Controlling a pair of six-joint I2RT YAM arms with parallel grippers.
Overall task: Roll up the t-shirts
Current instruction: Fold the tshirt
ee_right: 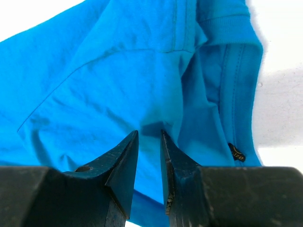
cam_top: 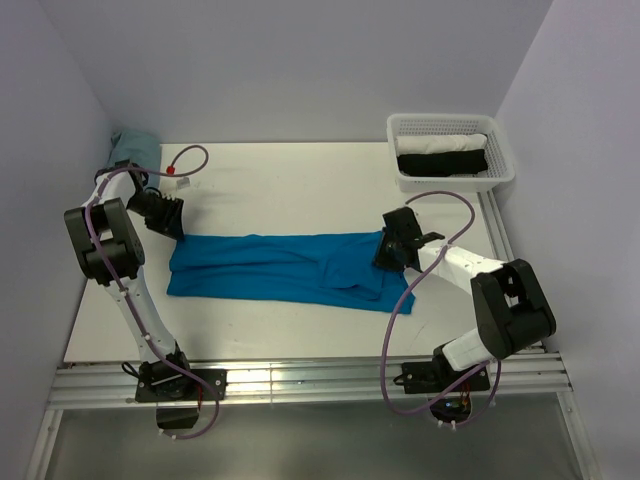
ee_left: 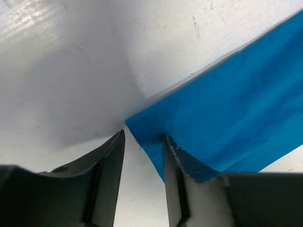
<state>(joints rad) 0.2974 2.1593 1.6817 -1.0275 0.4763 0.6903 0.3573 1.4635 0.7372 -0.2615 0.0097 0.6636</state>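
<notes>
One blue t-shirt (cam_top: 285,268) lies folded into a long flat strip across the middle of the white table (cam_top: 300,180). My left gripper (cam_top: 172,228) is at the strip's far left corner. In the left wrist view that gripper (ee_left: 143,135) is open, its fingers (ee_left: 113,151) straddling the corner of the shirt (ee_left: 227,113) with bare table in the gap. My right gripper (cam_top: 386,254) is over the shirt's right end, near the collar. In the right wrist view it (ee_right: 149,132) stands open by a narrow gap just above the cloth (ee_right: 109,85), nothing pinched; a small label (ee_right: 236,152) shows at right.
A white mesh basket (cam_top: 505,176) at the back right holds a white roll (cam_top: 445,142) and a black roll (cam_top: 440,163). A pale blue cloth (cam_top: 135,148) sits in the back left corner. Grey walls close in left, right and behind. Purple cables (cam_top: 185,160) loop from both arms.
</notes>
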